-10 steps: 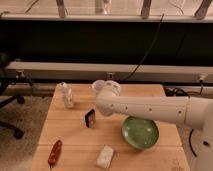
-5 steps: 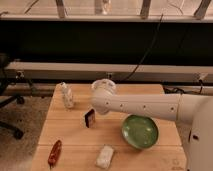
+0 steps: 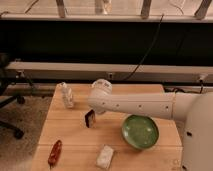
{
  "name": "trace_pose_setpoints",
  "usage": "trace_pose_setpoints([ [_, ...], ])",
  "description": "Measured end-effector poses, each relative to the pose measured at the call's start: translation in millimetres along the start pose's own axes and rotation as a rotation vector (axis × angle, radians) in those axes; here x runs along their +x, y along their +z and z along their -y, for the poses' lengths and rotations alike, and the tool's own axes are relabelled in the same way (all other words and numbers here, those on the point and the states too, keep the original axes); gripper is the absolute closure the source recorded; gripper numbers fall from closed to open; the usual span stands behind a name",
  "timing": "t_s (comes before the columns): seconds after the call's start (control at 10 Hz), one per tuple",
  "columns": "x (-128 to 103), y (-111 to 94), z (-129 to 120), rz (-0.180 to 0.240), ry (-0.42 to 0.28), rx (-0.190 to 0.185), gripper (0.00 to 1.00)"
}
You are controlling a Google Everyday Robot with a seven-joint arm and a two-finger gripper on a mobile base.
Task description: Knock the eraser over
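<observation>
The eraser [image 3: 90, 118], a small black block with a brownish-orange face, stands tilted on the wooden table [image 3: 75, 135], left of centre. My white arm reaches in from the right across the table. The gripper [image 3: 98, 109] is at the arm's left end, just above and to the right of the eraser, very close to its top. The gripper's tip is hidden behind the arm's rounded wrist.
A green bowl [image 3: 140, 131] sits right of the eraser under the arm. A whitish sponge-like block [image 3: 105, 156] lies at the front. A long red-brown object [image 3: 55, 152] lies front left. A pale small bottle [image 3: 66, 95] stands back left. An office chair [image 3: 7, 115] is beside the table's left edge.
The arm's end has shifted a little to the left and closer to the eraser. The eraser has stayed in place.
</observation>
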Motion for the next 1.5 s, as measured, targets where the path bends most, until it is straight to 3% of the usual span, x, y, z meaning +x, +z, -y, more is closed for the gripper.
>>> trace_pose_setpoints([
  [0.5, -11.9, -6.2, -1.7, 0.01, -0.009, 0.002, 0.87],
  [0.8, -47.7, -25.6, -11.8, 0.048, -0.047, 0.014, 0.87],
  [1.0, -58.9, -33.3, -13.2, 0.068, -0.071, 0.021, 0.87],
  [1.3, -86.7, -41.2, -17.6, 0.134, -0.133, 0.027, 0.87],
  [1.5, -98.9, -45.2, -20.2, 0.228, -0.166, 0.037, 0.87],
])
